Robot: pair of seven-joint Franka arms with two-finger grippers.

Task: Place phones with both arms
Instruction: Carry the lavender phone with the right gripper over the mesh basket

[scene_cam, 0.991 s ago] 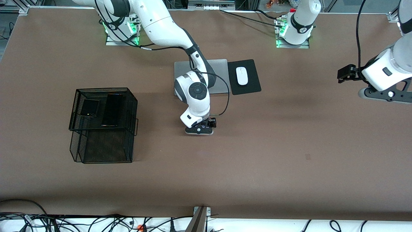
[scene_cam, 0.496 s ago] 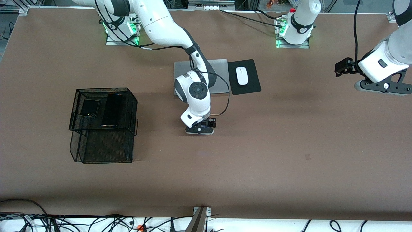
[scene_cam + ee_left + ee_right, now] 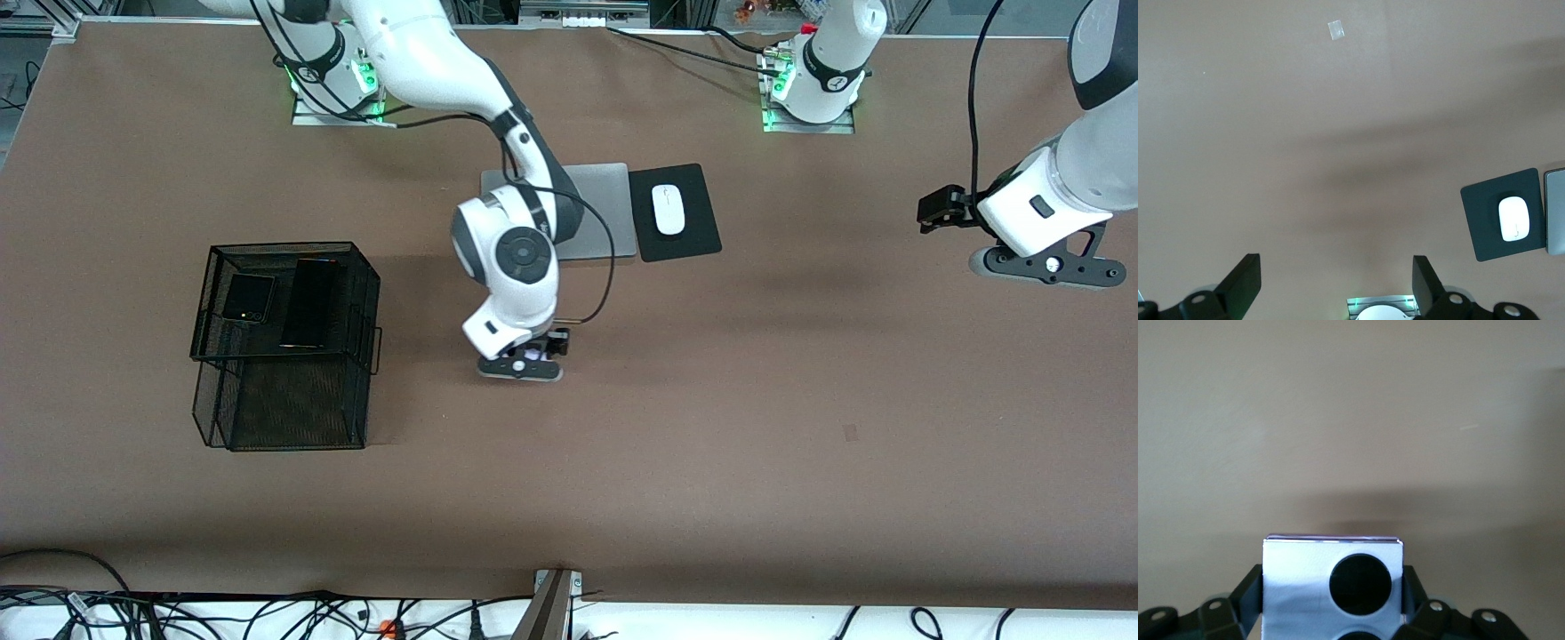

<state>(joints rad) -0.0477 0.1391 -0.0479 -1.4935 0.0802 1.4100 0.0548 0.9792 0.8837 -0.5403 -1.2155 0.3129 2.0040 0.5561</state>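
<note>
My right gripper [image 3: 523,362] is shut on the lavender-white phone [image 3: 1298,583], one finger on each side edge, just above the bare middle of the table. One black circle and part of a second show on its face; only a sliver of this phone [image 3: 533,355] shows under the wrist in the front view. The dark grey flip phone [image 3: 248,297] and the long black slab [image 3: 309,302] lie side by side on the black mesh basket's [image 3: 293,409] top tier. My left gripper [image 3: 938,209] hangs open and holds nothing [image 3: 1337,270], high over the left arm's end of the table.
A silver laptop [image 3: 613,209] lies shut near the robots' bases, partly covered by the right arm. Beside it a white mouse [image 3: 668,209] rests on a black pad [image 3: 698,233]. The mouse [image 3: 1513,218] also shows in the left wrist view. Cables run along the table's near edge.
My right gripper shut on the lavender phone and moved with it a little way toward the basket. The left arm drifted slightly toward the table's middle, still open.
</note>
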